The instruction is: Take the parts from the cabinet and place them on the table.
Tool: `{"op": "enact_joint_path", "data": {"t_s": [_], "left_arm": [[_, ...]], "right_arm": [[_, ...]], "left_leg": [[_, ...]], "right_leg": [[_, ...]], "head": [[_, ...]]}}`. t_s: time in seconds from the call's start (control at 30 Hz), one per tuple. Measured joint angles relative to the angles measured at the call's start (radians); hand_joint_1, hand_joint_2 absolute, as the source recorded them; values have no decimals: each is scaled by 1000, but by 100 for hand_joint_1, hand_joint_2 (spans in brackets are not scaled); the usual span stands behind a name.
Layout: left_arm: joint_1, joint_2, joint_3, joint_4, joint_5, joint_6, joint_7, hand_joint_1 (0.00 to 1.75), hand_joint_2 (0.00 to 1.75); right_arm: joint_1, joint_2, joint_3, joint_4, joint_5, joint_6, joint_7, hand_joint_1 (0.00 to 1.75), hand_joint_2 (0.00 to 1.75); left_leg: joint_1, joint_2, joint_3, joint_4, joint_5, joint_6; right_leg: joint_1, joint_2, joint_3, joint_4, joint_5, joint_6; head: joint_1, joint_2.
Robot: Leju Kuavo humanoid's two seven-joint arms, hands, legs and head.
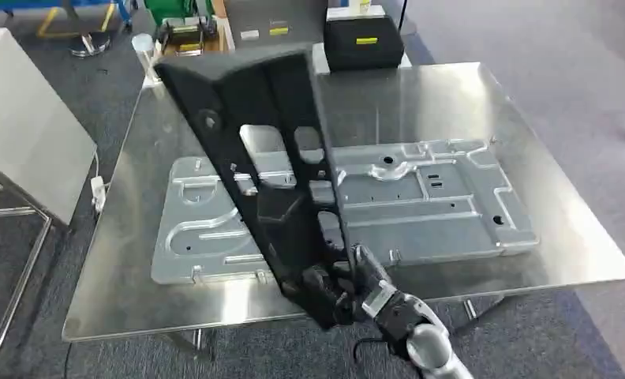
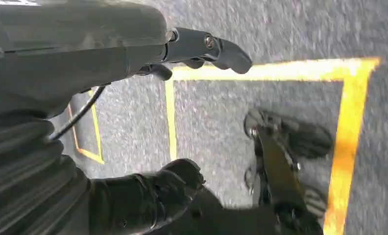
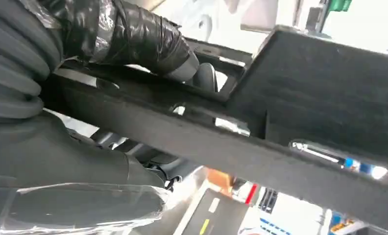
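Note:
A long black panel part with cut-outs rises tilted above the steel table, its wide end toward the far side. My right hand grips its near, narrow end above the table's front edge. Close up, the hand wraps the panel's black bar, with a fingertip through a cut-out. A silver stamped metal sheet part lies flat on the table under the panel. My left hand hangs over the grey floor, fingers apart, holding nothing.
A black box stands at the table's far edge. A white table is at the left. Boxes and gear sit on a white table beyond. Yellow floor tape marks the grey carpet below my left hand.

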Motion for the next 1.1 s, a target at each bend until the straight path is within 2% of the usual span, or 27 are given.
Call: {"op": "enact_joint_path", "data": {"t_s": [0.03, 0.07, 0.13, 0.23, 0.27, 0.3, 0.33, 0.4, 0.43, 0.47, 0.5, 0.53, 0.57, 0.6, 0.63, 0.67, 0.73, 0.77, 0.8, 0.83, 0.9, 0.93, 0.97, 1.0, 1.03, 1.07, 1.1], "left_arm": [[3, 0, 0, 0, -1, 0, 0, 0, 175], [4, 0, 0, 0, -1, 0, 0, 0, 175], [3, 0, 0, 0, -3, 0, 1, 0, 175], [1, -2, 0, 0, -6, -5, 1, 0, 175], [2, -2, 0, 0, -8, -5, 1, 0, 175], [4, -2, 0, 0, -10, -5, 1, 0, 175], [6, -2, 0, 0, -11, -5, 1, 0, 175], [6, -2, 0, 0, -11, -5, 1, 0, 175], [5, -1, 0, 0, -11, -5, 1, 0, 175], [2, 0, 0, 0, -11, -6, 1, 0, 175], [0, -1, 0, 0, -11, -6, 0, 0, 175], [1, -1, 0, 0, -11, -6, 0, 0, 175], [5, -1, 0, 0, -11, -6, 0, 0, 175], [6, -4, 0, 0, -11, -6, 1, 0, 175], [6, -6, 0, 0, -11, -6, 1, 0, 175], [5, -6, 0, 0, -11, -6, 1, 0, 175], [3, -6, 0, 0, -14, -6, 1, 0, 175], [3, -6, 0, 0, -15, -6, 1, 0, 175], [4, -6, 0, 0, -17, -8, 1, 0, 175], [4, -6, 0, 0, -23, -11, 1, 0, 175], [4, -9, -1, 0, -28, -15, 1, 0, 175], [4, -11, -3, 0, -33, -15, 3, 0, 175], [2, -11, -5, 0, -35, -15, 4, 0, 175], [1, -11, -8, 0, -42, -15, 6, 0, 175], [0, -11, -10, 0, -45, -15, 7, 0, 175], [0, -12, -12, 0, -49, -15, 10, 0, 175], [-1, -12, -14, 0, -53, -15, 10, 0, 175]], "right_arm": [[-1, 0, -4, 2, -1, -2, 1, 173, 175], [-5, 1, -4, 3, -1, -5, 2, 173, 175], [-20, 4, -5, 3, 14, -35, 8, 173, 175], [-55, 10, -10, 8, 102, -151, 27, 173, 175], [-64, 10, -10, 12, 155, -212, 34, 173, 175], [-71, 10, -10, 16, 208, -270, 42, 173, 175], [-77, 11, -10, 18, 245, -311, 47, 173, 175], [-92, 13, -10, 22, 275, -347, 53, 173, 175], [-99, 16, -10, 22, 280, -352, 52, 173, 175], [-104, 18, -10, 23, 283, -355, 52, 173, 175], [-108, 18, -10, 24, 283, -356, 52, 173, 175], [-108, 19, -10, 26, 283, -356, 52, 173, 175], [-109, 20, -10, 29, 284, -356, 53, 173, 175], [-112, 20, -10, 29, 284, -356, 53, 173, 175], [-114, 20, -10, 30, 290, -362, 53, 173, 175], [-118, 20, -10, 30, 309, -377, 53, 173, 175], [-120, 21, -10, 32, 398, -465, 66, 173, 175], [-120, 21, -10, 36, 461, -520, 81, 173, 175], [-120, 21, -10, 42, 536, -583, 101, 173, 175], [-122, 21, -10, 48, 606, -638, 126, 173, 175], [-132, 27, -8, 64, 748, -738, 178, 173, 175], [-143, 32, -2, 81, 834, -792, 208, 173, 175], [-155, 36, 4, 103, 902, -832, 234, 173, 175], [-162, 42, 13, 126, 982, -870, 269, 173, 175], [-165, 48, 16, 152, 1063, -896, 301, 173, 175], [-165, 54, 17, 172, 1134, -906, 324, 173, 175], [-167, 60, 17, 188, 1188, -909, 335, 173, 175]], "left_leg": [[-2, 0, 5, 11, 4, -9], [-1, 0, 7, 8, 5, -14], [2, 1, -9, 43, -24, -19], [2, 2, -121, 254, -129, -27], [1, 2, -152, 309, -144, -25], [1, 2, -159, 312, -131, -22], [0, 2, -143, 267, -96, -17], [-5, 2, -69, 93, 2, -1], [-12, 5, -40, 15, 31, 10], [-15, 6, -44, 12, -5, 9], [-17, 3, -42, 12, -7, 12], [-18, 3, -40, 9, 23, 17], [-18, 2, -39, 8, 25, 19], [-8, 3, -29, -9, 37, 26], [-5, 6, -24, -19, 45, 28], [-4, 7, -26, -21, 47, 33], [-4, 7, -28, -19, 48, 34], [-4, 7, -29, -19, 47, 35], [-4, 6, -29, -18, 46, 34], [-3, 5, -27, -17, 44, 32], [-1, 4, -25, -9, 38, 24], [-1, 4, -26, -3, 33, 20], [-9, 5, -32, 3, 28, 12], [-8, 4, -33, 1, 29, 7], [-8, 4, -32, -1, 30, 2], [-5, 4, -30, -3, 31, -3], [-5, 4, -28, -2, 28, -10]], "right_leg": [[-2, 3, 1, -1, 2, -9], [-1, 3, 5, -2, 1, -14], [-5, 2, 15, -8, 5, -26], [0, 1, 13, -8, 2, -33], [3, 0, 13, -7, 1, -35], [6, 1, 15, -7, 0, -36], [8, 1, 17, -7, 0, -37], [14, 3, 22, -7, -1, -37], [12, 2, 22, -8, -1, -37], [16, 3, 20, -7, 1, -33], [15, 1, 16, -7, 0, -28], [15, 1, 18, -7, -1, -23], [14, 0, 23, -11, -1, -18], [22, 1, 24, -11, -2, -11], [17, 2, 16, 7, -18, -5], [15, 1, -6, 52, -52, -2], [7, 1, -74, 202, -125, 8], [4, 1, -105, 262, -143, 12], [1, 0, -117, 283, -136, 15], [-3, 0, -105, 251, -103, 18], [-8, -1, -28, 91, -13, 18], [-10, -1, 6, 13, 10, 16], [-1, 0, 17, -5, -7, 12], [-5, 0, 15, -4, -3, 2], [-1, 1, 14, -5, -3, -2], [3, 1, 14, -5, -4, -9], [-3, 2, 17, -12, 0, -18]], "head": [[0, 0], [0, 0], [0, 0], [0, 0], [0, 0], [0, 0], [0, 0], [0, 0], [0, 0], [0, 0], [0, 0], [0, 0], [1, 0], [0, 0], [1, 0], [1, 0], [1, 0], [2, 0], [1, 0], [2, 0], [2, 0], [2, 0], [2, 0], [0, 0], [1, 0], [1, 0], [1, 0]]}}
